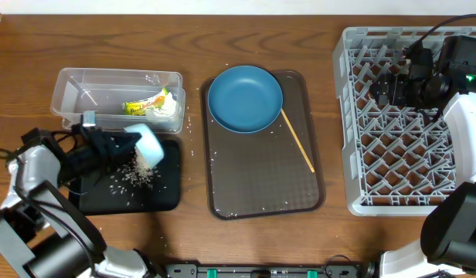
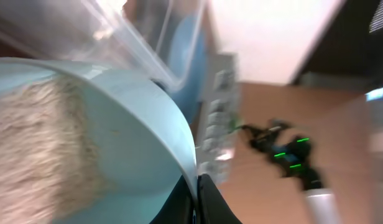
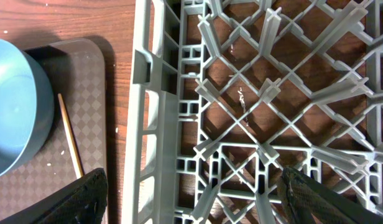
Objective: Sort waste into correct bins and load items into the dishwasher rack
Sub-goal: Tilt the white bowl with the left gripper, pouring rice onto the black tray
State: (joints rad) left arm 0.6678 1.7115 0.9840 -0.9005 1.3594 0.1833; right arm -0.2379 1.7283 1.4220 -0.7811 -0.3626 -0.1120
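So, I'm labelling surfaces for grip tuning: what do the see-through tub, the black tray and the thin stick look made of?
Clear rectangular tub: likely thin glossy plastic; contents show through its walls. Shallow black rectangular tray: probably matte plastic, hardly any glare. Thin tan stick: looks like bare wood or bamboo, dull and evenly coloured.

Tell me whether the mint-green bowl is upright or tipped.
Tipped. The mint-green bowl is held on its side by the left end effector over the black tray, rice grains scattered on it.
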